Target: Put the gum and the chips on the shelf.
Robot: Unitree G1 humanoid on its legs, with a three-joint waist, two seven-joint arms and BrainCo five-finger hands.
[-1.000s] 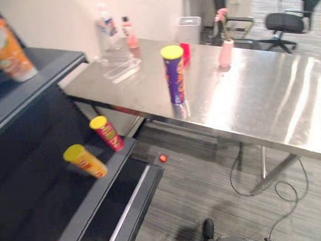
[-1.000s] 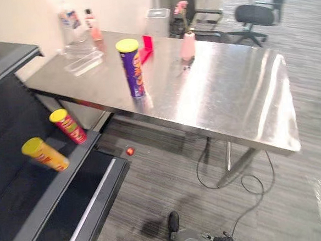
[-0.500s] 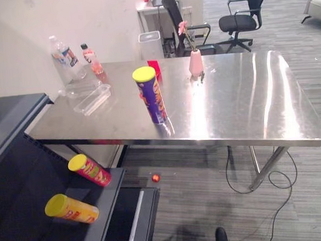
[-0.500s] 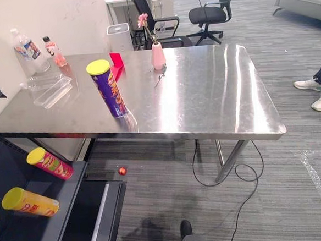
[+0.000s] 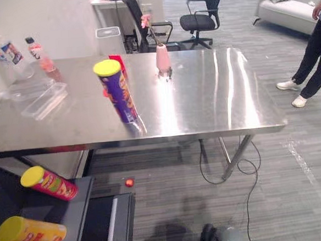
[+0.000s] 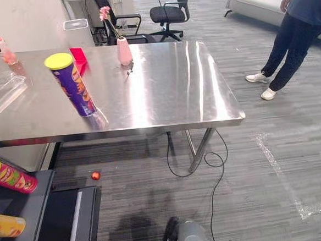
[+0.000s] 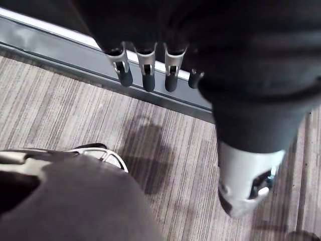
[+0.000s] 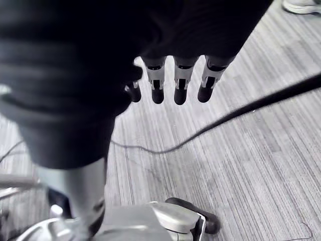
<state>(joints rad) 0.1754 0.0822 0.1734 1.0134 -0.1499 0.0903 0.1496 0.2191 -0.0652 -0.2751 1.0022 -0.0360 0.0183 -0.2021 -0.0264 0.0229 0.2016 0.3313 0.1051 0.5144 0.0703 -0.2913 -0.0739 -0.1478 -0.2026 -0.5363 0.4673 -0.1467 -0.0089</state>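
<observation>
Closest in, hanging over the grey striped floor: left hand with fingers straight and released, holding nothing; right hand the same, fingers relaxed and empty. At lower left, on the dark shelf, standing upright: a yellow chips can and, just behind it, a red chips can. On the floor beside the shelf, a small red ball. Further on, standing upright near the front edge of the steel table: the purple chips can, yellow-lidded, untouched. Just behind it, a red pack. Alongside, a pink vase, a clear plastic tray and two bottles. Beyond the table, an office chair and a person standing at far right.
</observation>
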